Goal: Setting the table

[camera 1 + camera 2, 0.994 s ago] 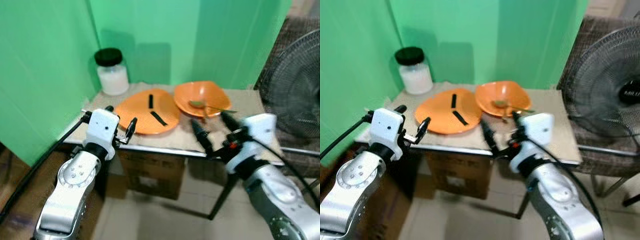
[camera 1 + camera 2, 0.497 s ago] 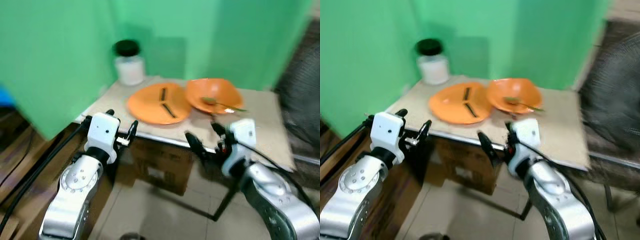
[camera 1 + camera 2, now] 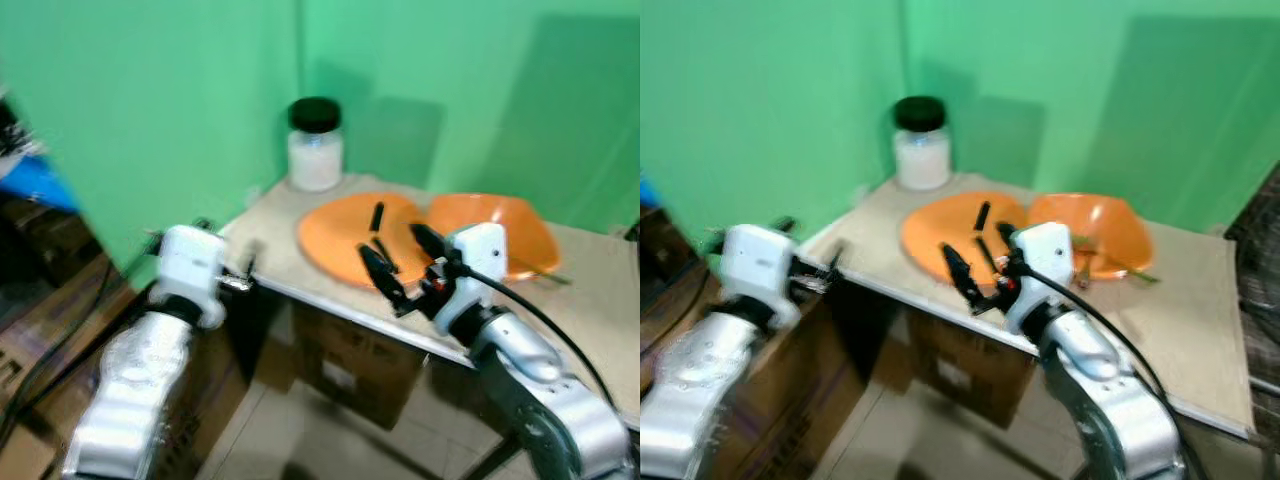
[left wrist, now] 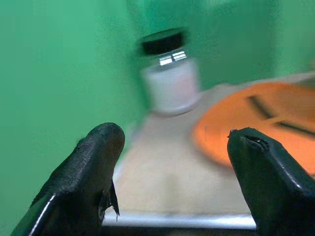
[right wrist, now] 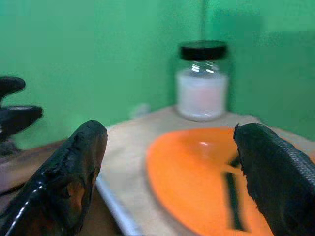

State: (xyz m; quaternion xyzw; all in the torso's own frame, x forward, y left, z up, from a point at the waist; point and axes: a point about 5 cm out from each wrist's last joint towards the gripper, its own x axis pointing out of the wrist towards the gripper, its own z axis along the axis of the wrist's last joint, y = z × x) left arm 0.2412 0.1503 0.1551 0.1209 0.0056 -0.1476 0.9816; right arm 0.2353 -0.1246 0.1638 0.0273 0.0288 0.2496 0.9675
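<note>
- One worktop (image 3: 1200,330), beige top, pushed into the green corner.
- One jar (image 3: 921,145), black lid, white stuff inside.
- Two orange dishes: one flat plate (image 3: 940,235) and one deeper bowl (image 3: 1110,235) touching it.
- Two short black strips (image 3: 981,215) lying on the plate.
- One thin utensil (image 3: 1132,270) in the bowl, too blurry to name.
- Two grippers: left gripper (image 4: 172,162) and right gripper (image 5: 172,162), two black fingers each, spread apart.

Both our silver arms are up in front of us, bent at the elbow. Our left two-fingered black gripper (image 4: 170,164) points forward with its fingers spread wide apart, nothing between them. Our right two-fingered black gripper (image 3: 392,268) sits about as high and as far forward, fingers also splayed wide and holding nothing.
</note>
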